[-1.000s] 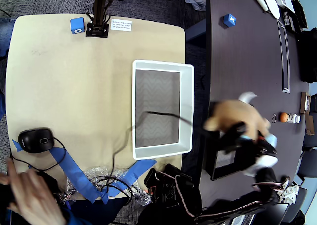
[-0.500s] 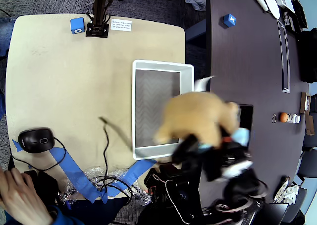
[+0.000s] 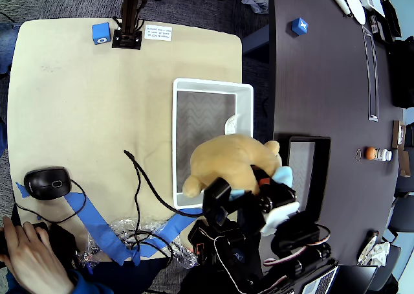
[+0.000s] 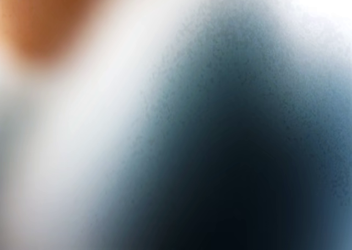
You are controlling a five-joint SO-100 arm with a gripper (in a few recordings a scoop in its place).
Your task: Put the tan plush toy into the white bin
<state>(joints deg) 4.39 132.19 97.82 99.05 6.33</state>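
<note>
In the overhead view the tan plush toy (image 3: 233, 164) hangs over the lower right corner of the white bin (image 3: 184, 87), covering part of its rim. A light blue patch shows at the toy's right side. My black gripper (image 3: 249, 193) sits under the toy's lower edge and is shut on it; the fingertips are hidden by the plush. The bin's grey zigzag bottom is visible above the toy. The wrist view is a close blur of tan, white and dark blue, too near to make out.
A black tray (image 3: 309, 177) lies right of the bin on the dark table. A black cable (image 3: 145, 180) runs toward the bin's lower left corner. A mouse (image 3: 46, 182), blue tape (image 3: 97, 226) and a person's hand (image 3: 29, 258) are at lower left. A small orange and white bottle sits far right.
The arm has swung left with the toy, from over the dark table and black tray to over the bin's lower right corner. The cable has shifted left and the hand has moved lower.
</note>
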